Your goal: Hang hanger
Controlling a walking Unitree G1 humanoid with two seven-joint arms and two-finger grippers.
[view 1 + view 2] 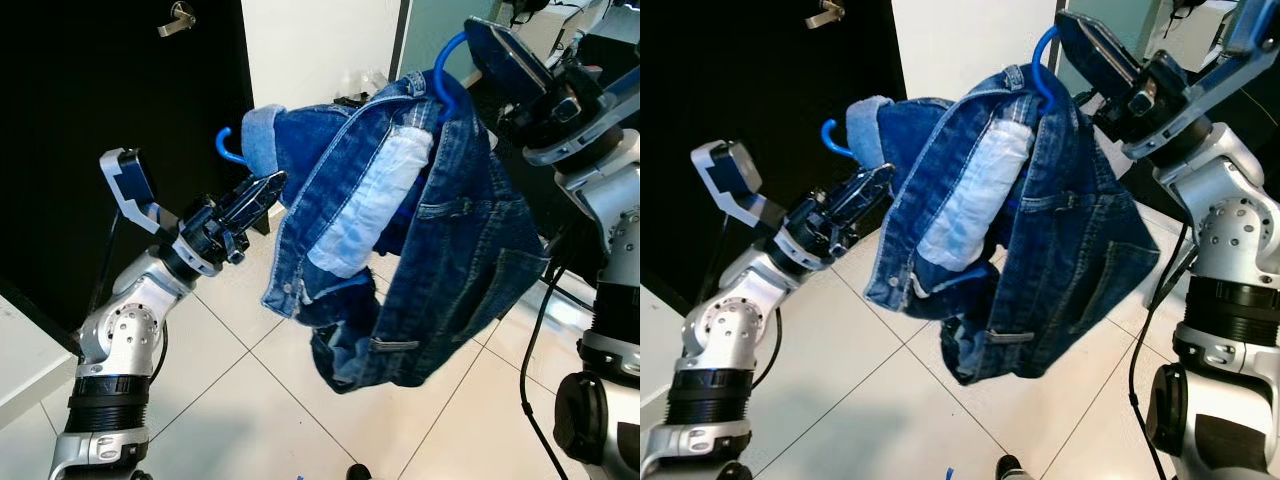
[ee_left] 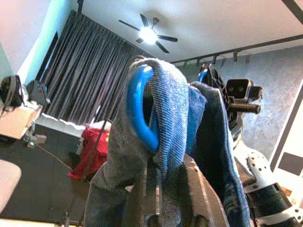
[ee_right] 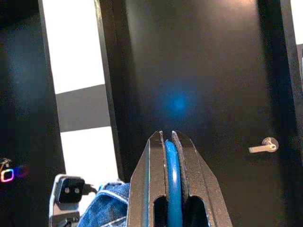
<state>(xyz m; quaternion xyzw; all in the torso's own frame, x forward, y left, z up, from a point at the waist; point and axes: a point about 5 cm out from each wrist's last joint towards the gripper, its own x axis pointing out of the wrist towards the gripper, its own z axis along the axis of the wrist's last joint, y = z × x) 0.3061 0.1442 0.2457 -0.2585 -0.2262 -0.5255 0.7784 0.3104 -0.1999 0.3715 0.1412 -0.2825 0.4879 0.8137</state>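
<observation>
A blue plastic hanger (image 1: 228,148) carries a pair of denim shorts (image 1: 450,250) and is held in the air between both arms. My right gripper (image 1: 462,62) is high on the right, shut on the hanger's hook (image 3: 173,161). Lower on the left, my left gripper (image 1: 262,195) is shut on the denim beside the hanger's curved end (image 2: 137,109), with the shorts' leg hem (image 2: 173,118) wrapped around it. The shorts hang bunched and inside out, showing a pale lining (image 1: 975,200). Most of the hanger is hidden under the cloth.
A black door (image 1: 90,100) with a metal lever handle (image 1: 178,20) stands just behind the left arm, with a white wall (image 1: 320,45) beside it. Below is a light tiled floor (image 1: 240,400). A black cable (image 1: 530,370) hangs by my right side.
</observation>
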